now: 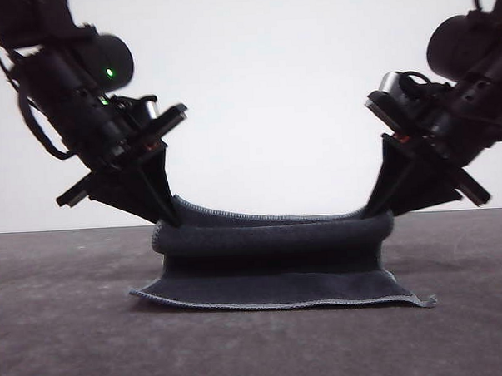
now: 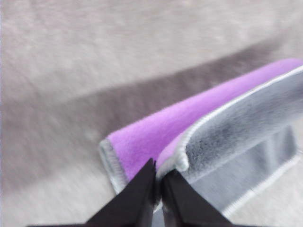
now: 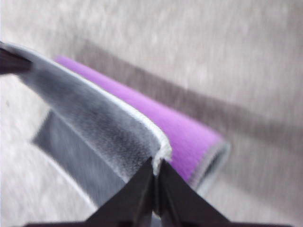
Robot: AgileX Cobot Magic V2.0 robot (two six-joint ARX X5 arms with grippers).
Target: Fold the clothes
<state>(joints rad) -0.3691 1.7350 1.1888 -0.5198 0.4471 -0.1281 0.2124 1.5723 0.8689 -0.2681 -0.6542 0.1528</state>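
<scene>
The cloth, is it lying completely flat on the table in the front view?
No, the cloth has one edge lifted by the left pincer and right pincer, with its near edge on the table.

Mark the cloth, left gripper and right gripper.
cloth (image 1: pixel 274 237): front view, on the rolled grey fold.
left gripper (image 1: pixel 165 215): front view, at the fingertips pinching the cloth's corner.
right gripper (image 1: pixel 377 207): front view, at the fingertips pinching the other corner.

No text, label, brand, number or sign can be read in any of the views.
</scene>
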